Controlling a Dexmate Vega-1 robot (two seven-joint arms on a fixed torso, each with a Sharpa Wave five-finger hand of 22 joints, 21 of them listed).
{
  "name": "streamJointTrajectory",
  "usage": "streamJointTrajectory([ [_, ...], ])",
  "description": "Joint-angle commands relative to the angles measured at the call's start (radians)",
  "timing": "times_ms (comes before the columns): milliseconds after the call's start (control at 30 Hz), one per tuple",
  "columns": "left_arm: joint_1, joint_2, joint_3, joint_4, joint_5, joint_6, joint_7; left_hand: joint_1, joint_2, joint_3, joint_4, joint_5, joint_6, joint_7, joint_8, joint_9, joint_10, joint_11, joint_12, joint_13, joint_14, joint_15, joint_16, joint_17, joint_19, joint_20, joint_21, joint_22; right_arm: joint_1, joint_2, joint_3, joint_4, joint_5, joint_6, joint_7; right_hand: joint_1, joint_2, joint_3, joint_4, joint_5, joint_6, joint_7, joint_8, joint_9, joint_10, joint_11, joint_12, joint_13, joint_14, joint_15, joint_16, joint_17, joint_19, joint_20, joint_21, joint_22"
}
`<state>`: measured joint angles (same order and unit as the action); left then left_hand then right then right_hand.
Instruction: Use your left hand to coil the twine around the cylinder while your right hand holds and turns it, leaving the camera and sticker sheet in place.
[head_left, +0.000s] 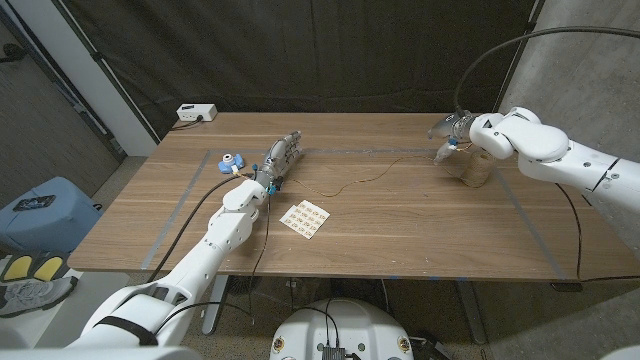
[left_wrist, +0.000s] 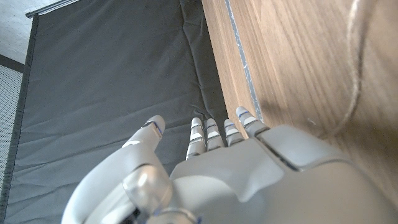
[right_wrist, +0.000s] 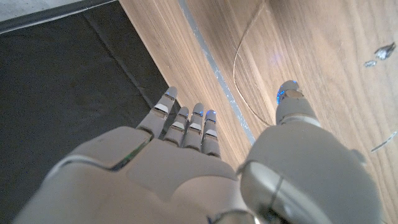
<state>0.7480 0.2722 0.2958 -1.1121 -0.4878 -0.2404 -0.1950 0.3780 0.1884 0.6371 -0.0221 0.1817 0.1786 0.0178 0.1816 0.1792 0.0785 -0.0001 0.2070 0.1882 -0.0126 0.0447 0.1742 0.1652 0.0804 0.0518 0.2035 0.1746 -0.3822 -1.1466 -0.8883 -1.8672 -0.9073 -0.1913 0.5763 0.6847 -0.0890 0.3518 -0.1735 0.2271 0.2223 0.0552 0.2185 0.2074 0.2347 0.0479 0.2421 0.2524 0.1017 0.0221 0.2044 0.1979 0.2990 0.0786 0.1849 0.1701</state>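
Wooden table (head_left: 400, 215) set before black curtain (head_left: 300, 50) hung across back. Grey tape lines (head_left: 170, 215) laid on tabletop. White box (head_left: 196, 113) placed at table's far left corner, cable attached. Concrete wall (head_left: 590, 70) seen at right. Blue bag (head_left: 45, 210) and shoes (head_left: 30, 275) left on grey floor at left.

Sticker sheet (head_left: 306, 219) — printed marks too small to read.
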Motion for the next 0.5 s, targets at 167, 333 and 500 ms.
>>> streamJointTrajectory([
  [167,0.000,-0.008,0.002,0.010,-0.003,0.001,0.000,0.008,0.000,0.004,-0.003,0.009,0.010,-0.003,0.007,0.004,0.007,0.003,0.002,0.004,0.004,0.008,0.005,0.004,0.008,0.001,-0.003,0.002,0.056,0.023,-0.032,0.017,-0.112,0.084,0.217,0.024,-0.003,0.017,0.002,-0.002,-0.012,0.020,-0.002,0.005,-0.017,0.014,-0.007,0.009,-0.019,0.018,-0.007,0.007,-0.005,0.001,0.003,0.004],
  [333,-0.001,-0.011,0.003,0.013,-0.003,-0.001,-0.004,0.008,0.001,0.004,-0.003,0.010,0.012,0.000,0.007,0.004,0.007,0.006,0.002,0.004,0.003,0.010,0.005,0.004,0.008,0.002,-0.003,0.002,0.066,0.025,-0.038,0.014,-0.135,0.103,0.247,0.033,-0.003,0.023,0.002,-0.006,-0.013,0.023,-0.002,0.007,-0.007,0.026,0.000,0.015,-0.020,0.025,-0.006,0.009,-0.005,0.003,0.005,0.004],
  [500,-0.001,-0.014,0.005,0.013,-0.003,-0.004,-0.005,0.009,0.001,0.003,-0.002,0.010,0.013,0.001,0.007,0.004,0.007,0.007,0.002,0.004,0.003,0.011,0.005,0.004,0.008,0.003,-0.003,0.003,0.075,0.037,-0.045,0.017,-0.170,0.102,0.282,0.042,-0.005,0.029,0.005,-0.013,0.024,0.021,0.012,0.011,-0.011,0.041,0.006,0.023,-0.024,0.044,-0.005,0.012,-0.007,0.017,0.006,0.004],
])
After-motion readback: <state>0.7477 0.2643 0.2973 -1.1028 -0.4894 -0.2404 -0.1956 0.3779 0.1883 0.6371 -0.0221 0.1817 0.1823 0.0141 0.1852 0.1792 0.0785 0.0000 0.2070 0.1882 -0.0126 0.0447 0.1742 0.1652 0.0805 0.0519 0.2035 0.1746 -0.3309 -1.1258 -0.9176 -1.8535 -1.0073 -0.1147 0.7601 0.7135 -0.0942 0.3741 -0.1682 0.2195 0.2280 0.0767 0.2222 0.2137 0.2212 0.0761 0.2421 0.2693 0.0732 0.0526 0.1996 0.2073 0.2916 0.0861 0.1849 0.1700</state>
